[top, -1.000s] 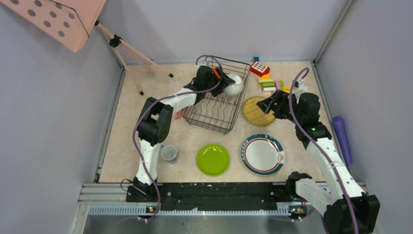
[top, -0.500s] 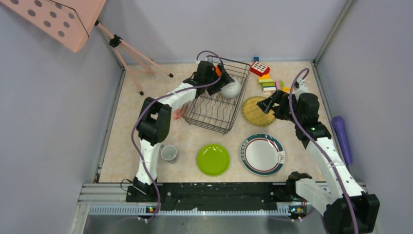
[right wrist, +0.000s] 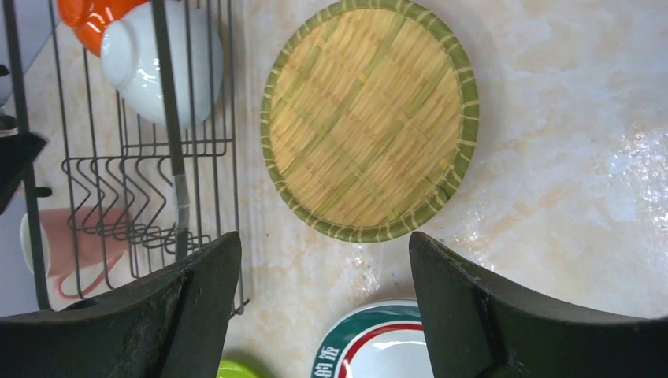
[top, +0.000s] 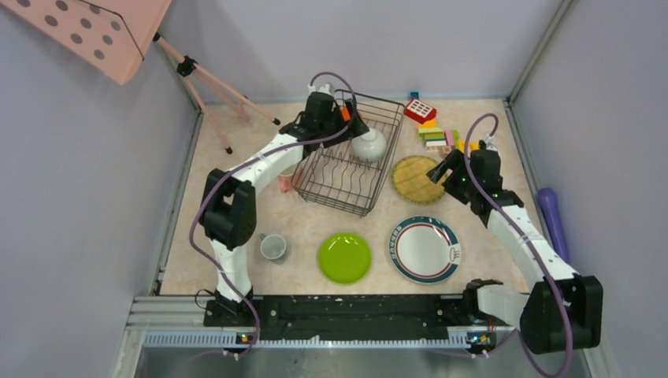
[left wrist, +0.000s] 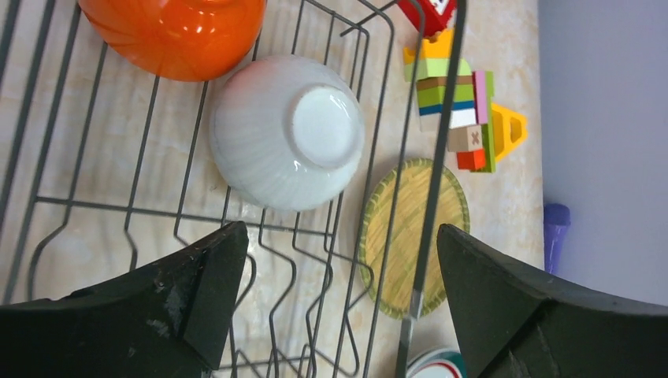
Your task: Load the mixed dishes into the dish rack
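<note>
The dark wire dish rack holds an orange bowl and an upside-down whitish bowl at its far end. My left gripper is open and empty above that end, the whitish bowl just ahead of its fingers. My right gripper is open and empty above the near right edge of the round straw mat, which lies flat right of the rack. The lime-green plate and the white green-red-rimmed plate lie in front. A whitish cup stands front left. A pink cup lies left of the rack.
Colourful toy blocks stand at the back right, behind the mat. A purple object lies along the right wall. A pink tripod stand stands at the back left. The enclosure walls are close on three sides.
My left gripper has let go of the whitish bowl, which now rests in the rack, and has drawn up and slightly to the left. My right arm has shifted slightly over the mat.
</note>
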{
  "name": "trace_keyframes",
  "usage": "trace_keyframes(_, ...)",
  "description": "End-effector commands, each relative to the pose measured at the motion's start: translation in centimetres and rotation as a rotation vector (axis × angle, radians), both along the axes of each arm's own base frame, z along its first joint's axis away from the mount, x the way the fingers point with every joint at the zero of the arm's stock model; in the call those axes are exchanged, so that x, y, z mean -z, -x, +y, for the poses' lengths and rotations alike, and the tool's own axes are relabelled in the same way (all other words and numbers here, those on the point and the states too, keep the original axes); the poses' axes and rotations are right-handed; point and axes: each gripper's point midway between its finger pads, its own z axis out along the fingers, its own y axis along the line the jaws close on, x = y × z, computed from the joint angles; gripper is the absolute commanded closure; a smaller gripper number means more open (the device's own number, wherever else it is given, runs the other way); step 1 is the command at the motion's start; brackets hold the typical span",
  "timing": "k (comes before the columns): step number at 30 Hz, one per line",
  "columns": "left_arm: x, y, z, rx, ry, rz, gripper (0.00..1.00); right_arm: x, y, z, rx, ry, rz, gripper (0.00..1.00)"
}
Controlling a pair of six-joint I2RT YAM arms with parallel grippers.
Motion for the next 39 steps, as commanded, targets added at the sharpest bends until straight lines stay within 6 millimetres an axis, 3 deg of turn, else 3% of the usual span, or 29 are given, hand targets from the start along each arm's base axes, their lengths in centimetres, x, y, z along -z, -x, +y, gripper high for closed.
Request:
trace_keyframes(1, -7.1, 2.5, 1.5, 0.075, -0.018, -0.184, 0.05, 1.7, -0.7, -1.7, 0.081, -0.017, 0.011, 0.24)
trace_keyframes(6, -8.8, 6.2, 2.7, 0.183, -0.051, -0.242, 0.03, 3.4, -1.1, -1.7, 0.020, -0.184, -0.082, 0.23)
trace_keyframes(14, -9.7, 10.5, 5.4, 0.184, -0.062, -0.240, 0.03, 7.5, -2.3, -1.9, 0.017, -0.183, 0.009, 0.29)
trace_keyframes(19, -11.0, 13.1, 6.7, 0.177, -0.026, -0.285, 0.02, 9.3, -3.0, -2.2, 0.045, -0.192, 0.042, 0.31)
trace_keyframes(22, -10.8, 14.4, 7.6, 0.192, -0.001, -0.311, 0.01, 9.8, -3.4, -2.0, 0.053, -0.220, 0.042, 0.38)
trace_keyframes(28, -8.8, 14.8, 10.9, 0.158, 0.030, -0.259, 0.01, 9.4, -4.0, -2.2, 0.069, -0.221, 0.035, 1.00)
trace_keyframes(39, -8.8, 16.5, 10.6, 0.222, 0.088, -0.256, 0.03, 3.9, -2.5, -3.9, 0.097, -0.107, -0.082, 1.00)
